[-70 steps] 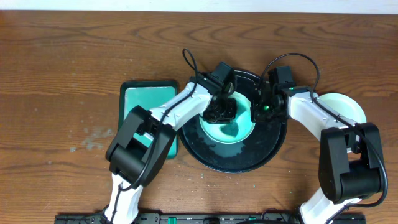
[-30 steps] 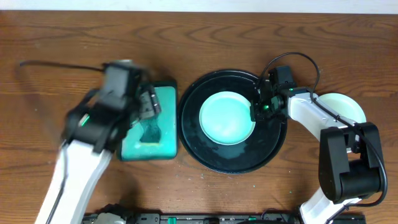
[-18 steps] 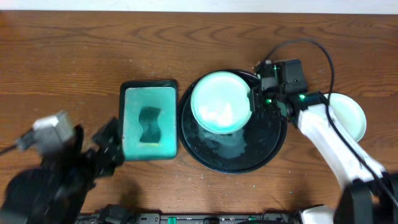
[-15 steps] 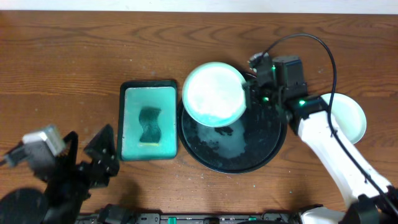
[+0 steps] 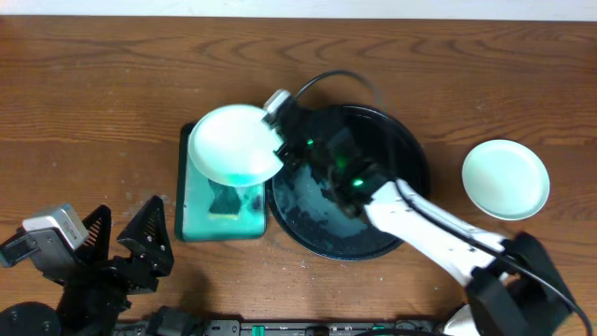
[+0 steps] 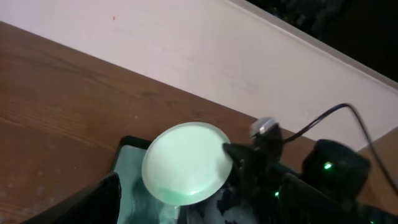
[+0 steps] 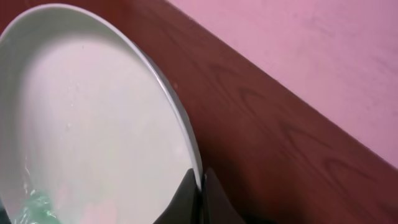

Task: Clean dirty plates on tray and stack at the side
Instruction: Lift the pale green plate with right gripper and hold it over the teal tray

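My right gripper (image 5: 280, 140) is shut on the rim of a pale mint plate (image 5: 233, 145) and holds it tilted above the green basin (image 5: 198, 224). In the right wrist view the fingertips (image 7: 199, 182) pinch the plate (image 7: 93, 124) edge, and teal liquid pools at its low side. The black tray (image 5: 403, 154) lies wet, with no plate on it. A second plate (image 5: 506, 179) rests on the table at the right. My left gripper (image 5: 121, 241) hangs open at the front left, holding nothing. Its wrist view shows the plate (image 6: 186, 163) over the basin.
A dark teal sponge (image 5: 224, 201) lies in the green basin, partly under the held plate. The right arm stretches across the black tray from the front right. A pale wall runs along the table's far edge.
The right arm lifted the plate off the black tray and carried it left over the green basin. The left arm pulled back to the front-left corner, leaving the sponge in the basin.
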Robot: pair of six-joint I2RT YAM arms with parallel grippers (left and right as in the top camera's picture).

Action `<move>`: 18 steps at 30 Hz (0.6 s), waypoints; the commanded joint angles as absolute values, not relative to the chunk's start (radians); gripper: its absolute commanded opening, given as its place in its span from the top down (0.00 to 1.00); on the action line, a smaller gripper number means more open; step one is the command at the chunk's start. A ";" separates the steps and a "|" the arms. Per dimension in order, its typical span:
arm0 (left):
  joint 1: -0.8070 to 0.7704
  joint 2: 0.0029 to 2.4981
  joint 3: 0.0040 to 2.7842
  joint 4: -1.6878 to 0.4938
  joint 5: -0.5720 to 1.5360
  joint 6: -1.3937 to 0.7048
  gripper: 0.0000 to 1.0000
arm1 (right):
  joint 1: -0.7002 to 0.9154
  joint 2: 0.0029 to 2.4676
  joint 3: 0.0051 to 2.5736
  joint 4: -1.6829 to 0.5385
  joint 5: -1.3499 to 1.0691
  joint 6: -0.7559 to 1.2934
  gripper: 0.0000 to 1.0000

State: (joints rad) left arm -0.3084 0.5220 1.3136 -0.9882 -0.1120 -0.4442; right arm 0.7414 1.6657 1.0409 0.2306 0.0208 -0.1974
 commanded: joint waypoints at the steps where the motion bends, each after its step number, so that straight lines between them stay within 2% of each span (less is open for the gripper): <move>1: -0.303 0.519 1.320 -0.987 -0.124 -0.442 0.19 | 0.786 1.638 1.047 0.289 0.138 -0.352 0.99; 11: -0.303 0.519 1.320 -0.987 -0.124 -0.442 0.19 | 0.931 1.567 1.047 0.439 0.380 -0.675 0.99; 18: -0.303 0.519 1.320 -0.987 -0.124 -0.442 0.19 | 0.995 1.557 1.047 0.563 0.457 -0.869 0.99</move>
State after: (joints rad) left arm -0.3084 0.5220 1.3136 -0.9882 -0.1116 -0.4442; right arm 0.9668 1.5822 1.0374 0.5266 0.3862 -0.7250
